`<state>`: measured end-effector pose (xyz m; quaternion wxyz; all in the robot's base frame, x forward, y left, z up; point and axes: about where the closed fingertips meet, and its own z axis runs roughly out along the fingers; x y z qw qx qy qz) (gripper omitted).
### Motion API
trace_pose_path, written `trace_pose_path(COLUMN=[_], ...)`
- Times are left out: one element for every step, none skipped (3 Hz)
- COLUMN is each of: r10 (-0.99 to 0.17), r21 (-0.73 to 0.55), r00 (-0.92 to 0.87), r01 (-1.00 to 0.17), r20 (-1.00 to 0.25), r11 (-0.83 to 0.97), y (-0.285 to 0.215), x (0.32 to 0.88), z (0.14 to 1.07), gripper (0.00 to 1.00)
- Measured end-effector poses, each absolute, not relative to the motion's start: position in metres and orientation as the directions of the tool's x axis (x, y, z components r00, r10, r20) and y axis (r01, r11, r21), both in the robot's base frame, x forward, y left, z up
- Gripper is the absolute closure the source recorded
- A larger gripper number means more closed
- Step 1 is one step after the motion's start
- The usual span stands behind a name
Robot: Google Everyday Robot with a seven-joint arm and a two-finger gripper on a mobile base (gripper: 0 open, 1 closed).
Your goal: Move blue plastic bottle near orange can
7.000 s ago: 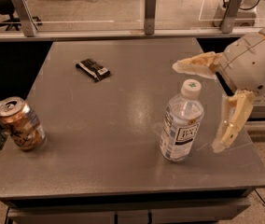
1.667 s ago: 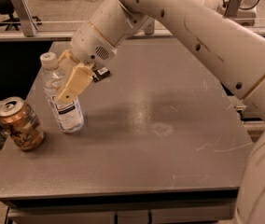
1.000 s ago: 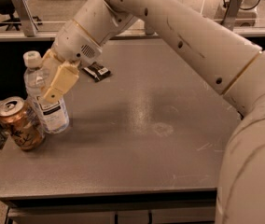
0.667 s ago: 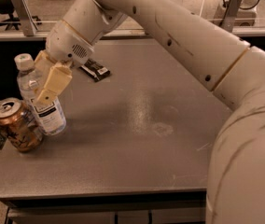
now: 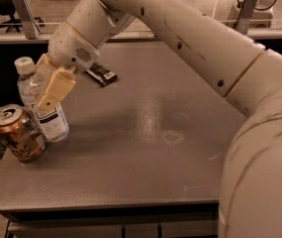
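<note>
The blue plastic bottle (image 5: pixel 53 123) is clear with a white cap and a white-and-dark label. It leans slightly at the table's left edge, its base on or just above the surface. The orange can (image 5: pixel 18 133) stands right beside it on the left, touching or nearly touching. My gripper (image 5: pixel 44 90) reaches in from the upper right and is partly open around the bottle's upper body. One cream finger (image 5: pixel 56 86) lies across the bottle's front. The other finger is mostly hidden behind the bottle.
A flat black wrapper (image 5: pixel 101 75) lies on the grey table (image 5: pixel 146 152) behind the gripper. My big white arm fills the right side and top of the view. Metal rail posts (image 5: pixel 24 14) stand behind the table. The can sits close to the table's left edge.
The gripper has carried the bottle from the table's right side to the left. It is now still, with the bottle beside the can.
</note>
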<state>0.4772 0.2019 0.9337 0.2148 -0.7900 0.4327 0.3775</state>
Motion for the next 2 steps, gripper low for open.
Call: trace_pose_path(r10=[-0.52,-0.519], r21=[-0.014,-0.015], r00=[0.342,0.343], r01=[-0.845,-0.844], r20=[-0.783,-0.783], r11=[-0.535,-0.536], y=[0.204,0.2059], x=[0.4765,0.4759], z=[0.9336,0.9335], gripper=[0.12,0.0])
